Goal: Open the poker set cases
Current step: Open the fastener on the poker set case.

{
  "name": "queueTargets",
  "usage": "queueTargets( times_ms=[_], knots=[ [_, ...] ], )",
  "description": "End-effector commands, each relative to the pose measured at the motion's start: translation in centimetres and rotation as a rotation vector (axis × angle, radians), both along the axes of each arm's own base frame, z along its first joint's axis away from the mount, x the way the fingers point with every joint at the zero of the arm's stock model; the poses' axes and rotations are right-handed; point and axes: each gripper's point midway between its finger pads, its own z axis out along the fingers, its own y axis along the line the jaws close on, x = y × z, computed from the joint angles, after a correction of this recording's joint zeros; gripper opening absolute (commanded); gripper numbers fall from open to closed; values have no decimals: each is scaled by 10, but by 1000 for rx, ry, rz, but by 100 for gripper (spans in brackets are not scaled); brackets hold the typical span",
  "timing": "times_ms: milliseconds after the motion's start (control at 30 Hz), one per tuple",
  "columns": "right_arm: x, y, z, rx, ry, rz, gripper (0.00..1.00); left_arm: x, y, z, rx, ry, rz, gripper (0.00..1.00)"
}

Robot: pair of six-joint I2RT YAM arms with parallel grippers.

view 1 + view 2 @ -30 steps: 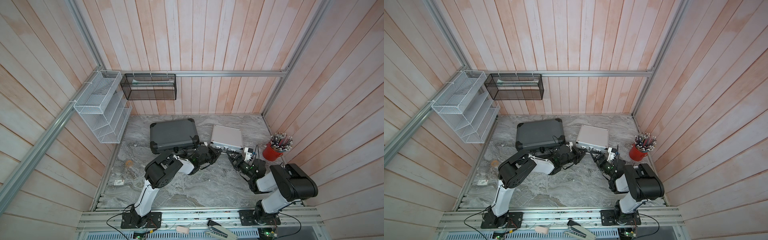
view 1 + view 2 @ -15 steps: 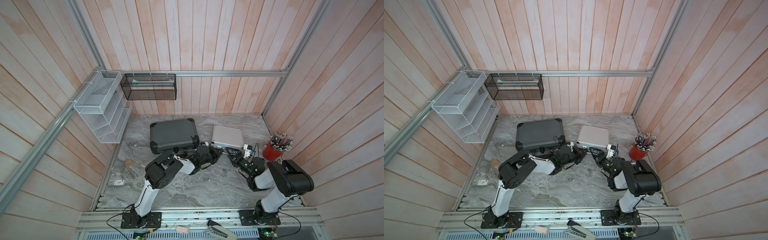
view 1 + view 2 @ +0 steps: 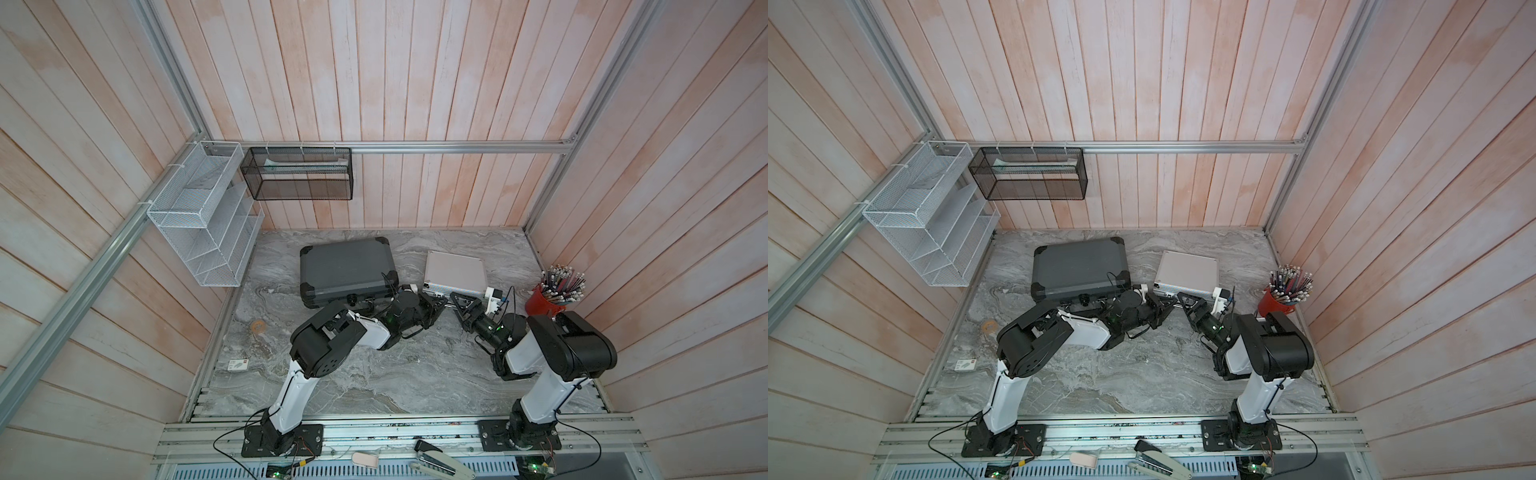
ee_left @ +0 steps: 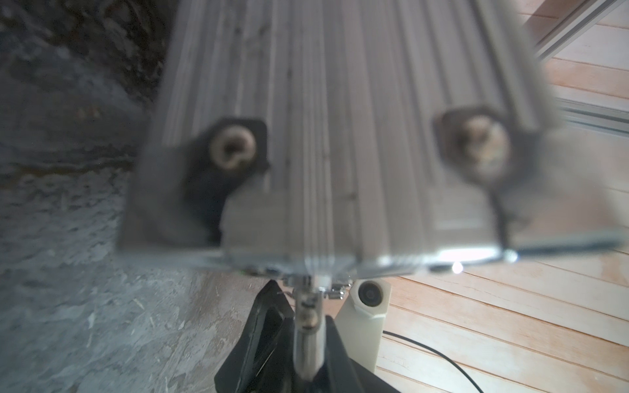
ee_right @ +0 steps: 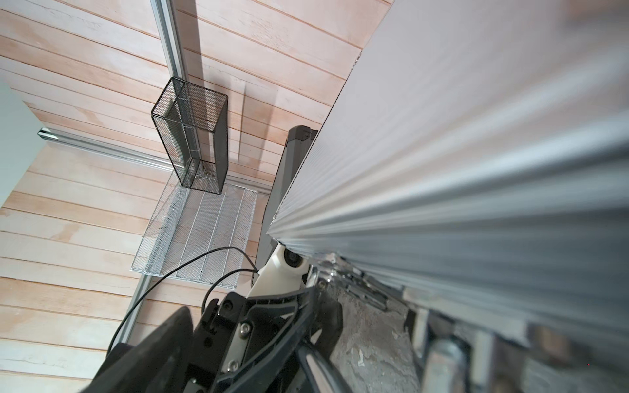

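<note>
While both arms crowd its front edge, the silver case (image 3: 455, 266) lies flat on the marble table (image 3: 374, 374), right of centre, lid down as far as both top views show

Dark grey case (image 3: 347, 268): flat, closed, just left of the silver case w/ a narrow gap btw them; black corners visible, front side partly hidden behind the L arm

L gripper (image 3: 436, 302): jaws closed, tip at the front-left corner of the silver case. Can't tell if anything is pinched. L wrist view is filled w/ blurred ribbed aluminium of the silver case (image 4: 340, 102), two dark fittings w/ screw heads on it; too soft for more

R gripper (image 3: 462, 302): jaws spread wide, at the same front edge, just right of the L gripper, tips almost meeting it. Contact w/ the case: can't tell

R wrist view: ribbed side of the silver case (image 5: 476, 170) very close, dark grey case (image 5: 289, 163) beyond it, black mesh basket (image 5: 190, 136) + white wire rack (image 5: 200, 234) on the walls behind

Red cup of pencils (image 3: 544, 301) stands near the right wall, well apart from both cases
</note>
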Motion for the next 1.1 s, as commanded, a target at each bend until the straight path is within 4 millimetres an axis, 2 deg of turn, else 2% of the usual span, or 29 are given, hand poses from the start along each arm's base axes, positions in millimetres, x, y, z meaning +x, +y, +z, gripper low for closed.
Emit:
queueTargets(
  times_ms=[0,267,1067],
  knots=[
    [5,2,15,24,-57,-2,98,-10,-20,92,-204,-187,-69,4],
    [3,3,24,50,-84,7,96,-10,-21,87,-200,-175,-74,4],
    [-8,4,57,105,-148,22,91,-10,-26,53,-149,-125,-73,4]
  ],
)
